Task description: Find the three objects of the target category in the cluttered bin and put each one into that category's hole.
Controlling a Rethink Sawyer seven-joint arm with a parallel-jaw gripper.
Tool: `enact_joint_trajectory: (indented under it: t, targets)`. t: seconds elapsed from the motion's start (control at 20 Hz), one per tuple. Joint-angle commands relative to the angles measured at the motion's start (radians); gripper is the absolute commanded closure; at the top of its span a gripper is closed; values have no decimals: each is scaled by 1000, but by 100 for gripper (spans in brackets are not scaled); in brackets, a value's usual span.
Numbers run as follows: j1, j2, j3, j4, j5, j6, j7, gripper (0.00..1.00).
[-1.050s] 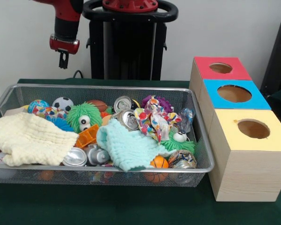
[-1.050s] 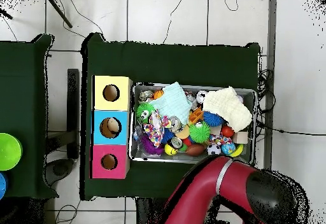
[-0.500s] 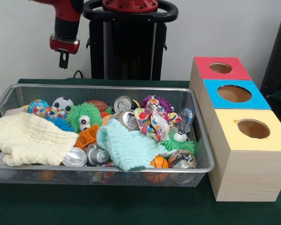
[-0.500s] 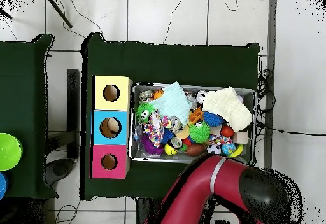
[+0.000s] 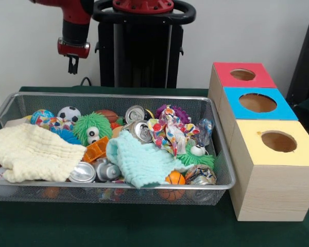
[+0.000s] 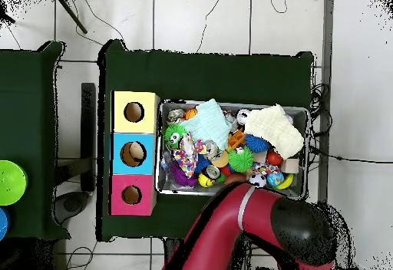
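A wire mesh bin holds a jumble: silver cans, small balls such as a soccer ball and an orange basketball, a green fuzzy toy with eyes, a cream cloth, a mint cloth and a patterned cloth. My gripper hangs low just beyond the bin's far edge, touching nothing. In the overhead view the red arm covers the gripper and overlaps the bin at its lower edge.
Three wooden boxes with round holes stand in a row right of the bin: red-topped farthest, blue-topped in the middle, yellow-topped nearest. The overhead view shows a second green table with a green bowl.
The gripper has shifted slightly right in the front view. In the overhead view the arm has swung left and further over the bin's lower edge.
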Motion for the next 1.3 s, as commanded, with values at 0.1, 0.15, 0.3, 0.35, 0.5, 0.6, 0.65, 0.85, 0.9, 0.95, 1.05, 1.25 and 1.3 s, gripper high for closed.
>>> enact_joint_trajectory:
  t: [0.1, 0.15, 0.3, 0.35, 0.5, 0.6, 0.65, 0.85, 0.9, 0.95, 1.05, 1.25, 1.3]
  targets:
    - [26, 9, 257, -44, -38, 66, 108, 100]
    - [31, 5, 263, -46, -36, 71, 110, 100]
    - [31, 4, 273, -54, -39, 78, 112, 100]
    - [32, 1, 278, -55, -41, 84, 114, 100]
    - [34, -9, 283, -54, -47, 98, 119, 100]
    - [40, -20, 286, -50, -46, 107, 121, 100]
    - [43, -26, 289, -49, -48, 113, 122, 100]
    - [45, -46, 307, -56, -62, 141, 131, 100]
    - [44, -52, 311, -59, -68, 149, 134, 100]
    - [42, -58, 314, -62, -74, 156, 137, 100]
    - [39, -70, 325, -70, -89, 178, 143, 100]
    - [28, -94, 341, -78, -112, 210, 149, 100]
    - [27, -100, 344, -79, -114, 216, 149, 100]
